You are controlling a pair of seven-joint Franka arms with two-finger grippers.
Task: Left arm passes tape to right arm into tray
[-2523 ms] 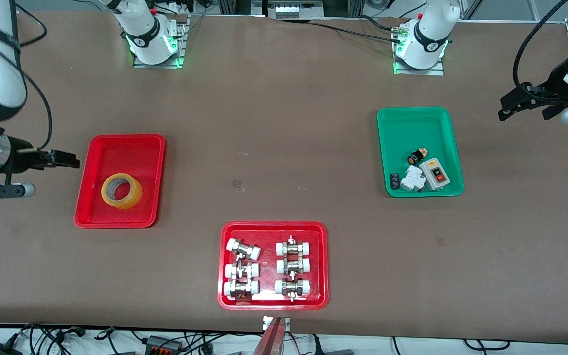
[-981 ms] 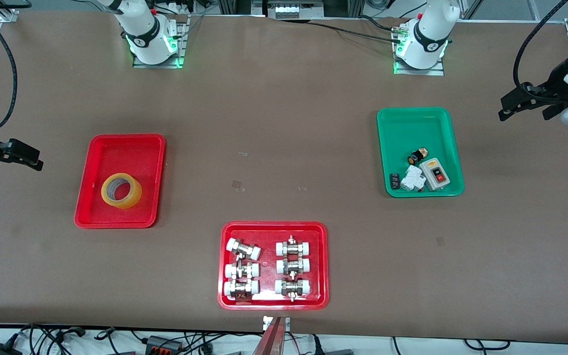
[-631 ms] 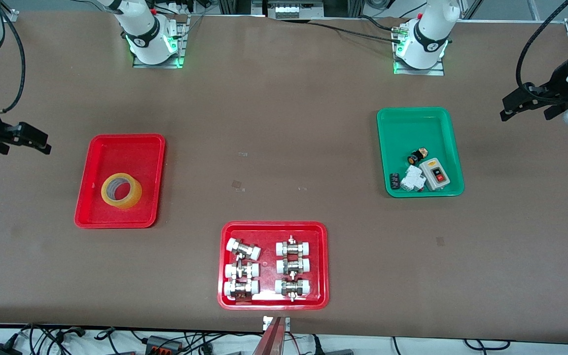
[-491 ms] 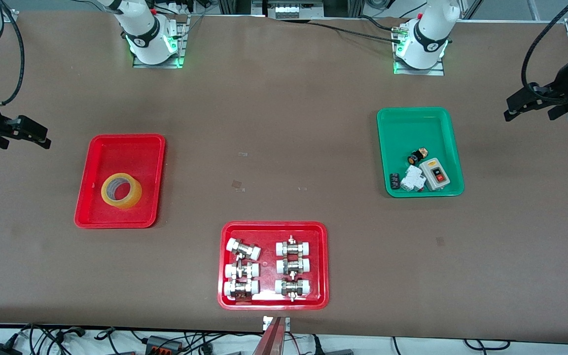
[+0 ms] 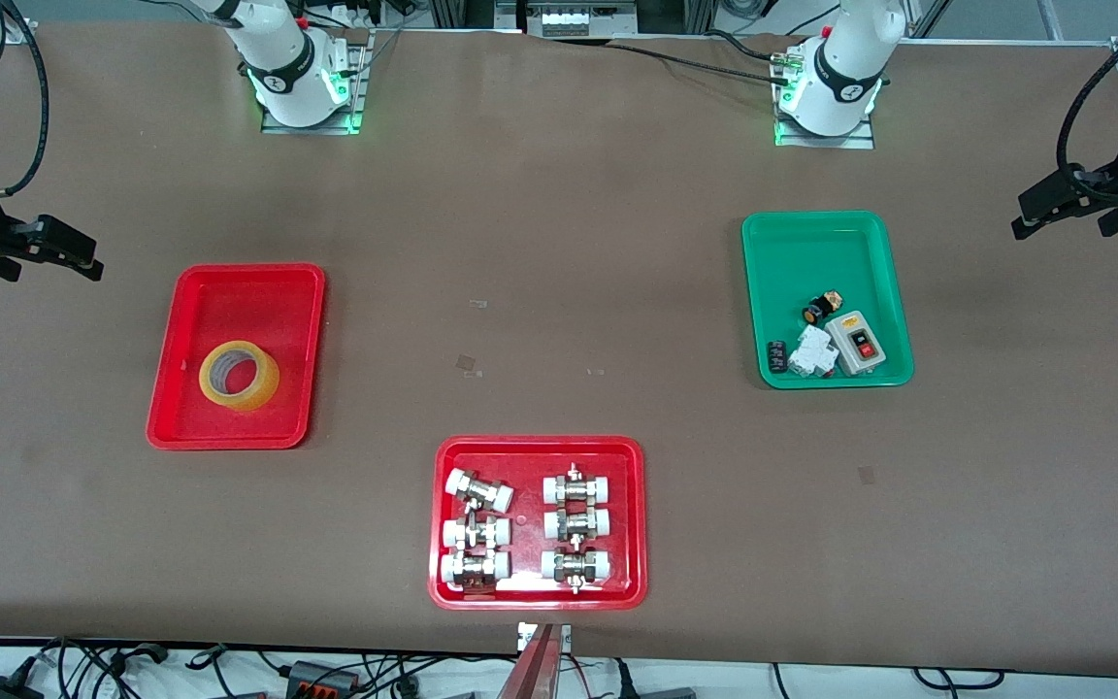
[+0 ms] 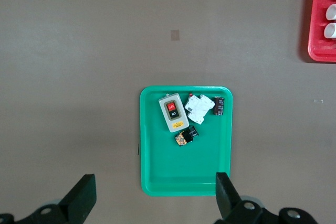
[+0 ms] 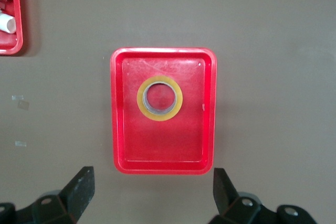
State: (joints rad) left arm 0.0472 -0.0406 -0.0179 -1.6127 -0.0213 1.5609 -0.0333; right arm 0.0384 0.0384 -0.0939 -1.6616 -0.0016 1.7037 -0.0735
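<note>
**Tape lies in the red tray, both arms up and clear**

The roll of yellowish tape (image 5: 239,375) lies flat in the plain red tray (image 5: 192,424) toward the right arm's end of the table, with nothing touching it. The right gripper (image 5: 74,257) hangs over bare table beside that tray, jaws spread wide with nothing between them; its wrist camera looks straight down on the tape (image 7: 159,98) sitting inside the tray (image 7: 207,114). The left gripper (image 5: 1054,202) hovers over bare table beside the green tray (image 5: 763,291), jaws just as wide and empty. The green tray holds a push-button switch box (image 5: 856,342) and a few small electrical parts.

To my eye the handover and drop are finished. Nothing more seems called for than both arms pulling clear.
</note>
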